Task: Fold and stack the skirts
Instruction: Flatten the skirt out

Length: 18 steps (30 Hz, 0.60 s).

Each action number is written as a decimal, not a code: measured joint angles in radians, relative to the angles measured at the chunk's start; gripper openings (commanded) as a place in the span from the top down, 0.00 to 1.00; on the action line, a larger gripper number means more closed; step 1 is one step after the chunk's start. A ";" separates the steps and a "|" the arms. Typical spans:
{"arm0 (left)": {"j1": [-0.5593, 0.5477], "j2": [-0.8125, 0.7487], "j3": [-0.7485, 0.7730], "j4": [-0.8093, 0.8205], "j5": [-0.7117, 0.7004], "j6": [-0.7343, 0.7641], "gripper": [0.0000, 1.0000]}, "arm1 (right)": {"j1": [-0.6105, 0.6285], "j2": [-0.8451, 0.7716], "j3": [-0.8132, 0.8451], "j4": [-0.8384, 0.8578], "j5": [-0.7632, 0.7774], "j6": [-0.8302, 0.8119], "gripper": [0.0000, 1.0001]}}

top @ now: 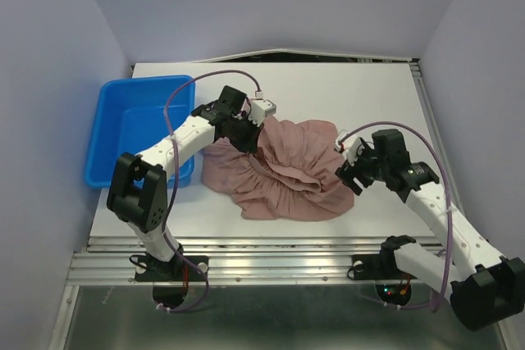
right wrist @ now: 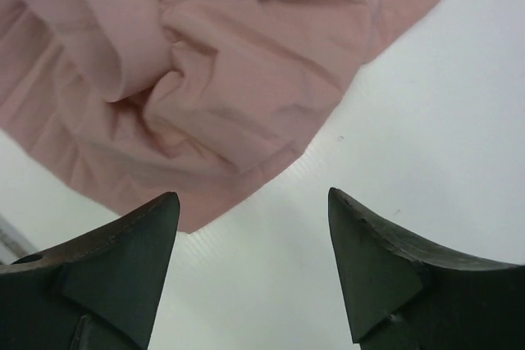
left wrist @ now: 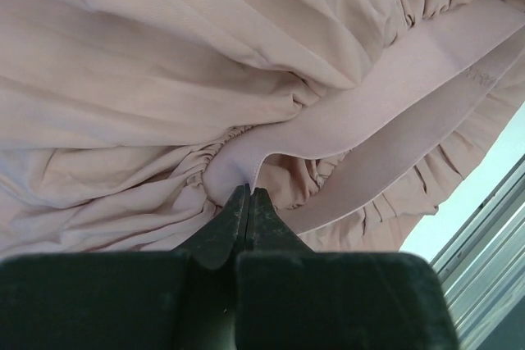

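A dusty mauve-pink skirt (top: pixel 287 174) lies bunched in a heap on the white table (top: pixel 328 88), between the two arms. My left gripper (top: pixel 253 138) is at the heap's upper left edge. In the left wrist view its jaws (left wrist: pixel 248 194) are pressed together, pinching a fold of the smooth waistband (left wrist: pixel 328 120) beside the gathered cloth (left wrist: pixel 164 79). My right gripper (top: pixel 351 174) hovers at the heap's right edge. It is open (right wrist: pixel 253 194), with only bare table between its fingers, and the skirt's edge (right wrist: pixel 221 79) lies just beyond the left fingertip.
A blue plastic bin (top: pixel 148 81) stands at the table's left side, right behind the left arm. Metal rails (top: pixel 246 256) run along the near edge, and lilac walls close in the table on both sides and at the back.
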 measured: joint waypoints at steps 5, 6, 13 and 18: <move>0.002 0.005 0.003 -0.009 0.016 -0.004 1.00 | 0.000 -0.044 0.019 -0.074 -0.153 -0.021 0.28; 0.003 0.008 0.003 -0.010 0.026 -0.005 1.00 | 0.007 -0.043 0.019 -0.074 -0.170 -0.017 0.29; 0.068 0.080 0.052 -0.041 0.121 -0.013 1.00 | 0.103 0.054 0.019 -0.016 -0.213 0.032 0.30; 0.140 0.141 0.096 -0.050 0.168 -0.027 1.00 | 0.154 0.104 0.018 0.056 -0.212 0.061 0.30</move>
